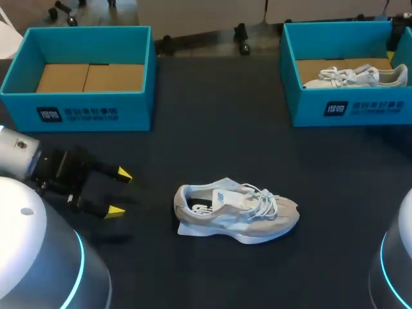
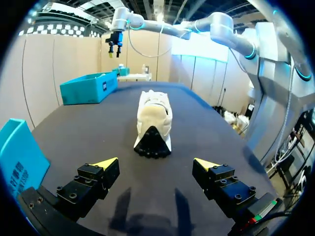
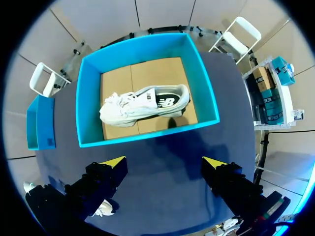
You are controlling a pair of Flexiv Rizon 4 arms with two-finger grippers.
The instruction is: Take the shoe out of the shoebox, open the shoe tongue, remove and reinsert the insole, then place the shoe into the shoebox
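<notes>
A pale grey-white shoe (image 1: 237, 209) stands on its sole in the middle of the dark table, its laces loose and its toe to the right. My left gripper (image 1: 119, 191) stands open to the shoe's left, level with it and a short way off. In the left wrist view the shoe (image 2: 154, 123) is straight ahead of the open gripper (image 2: 156, 163), dark heel sole toward it. A second white shoe (image 3: 145, 104) lies in the right blue shoebox (image 3: 147, 135). My right gripper (image 3: 167, 162) hangs open high above that box, holding nothing.
The left blue shoebox (image 1: 80, 109) at the back left shows only its cardboard floor. The right shoebox (image 1: 347, 106) stands at the back right. Dark table surface stretches between the boxes and around the shoe. My right gripper (image 2: 114, 44) shows far off in the left wrist view.
</notes>
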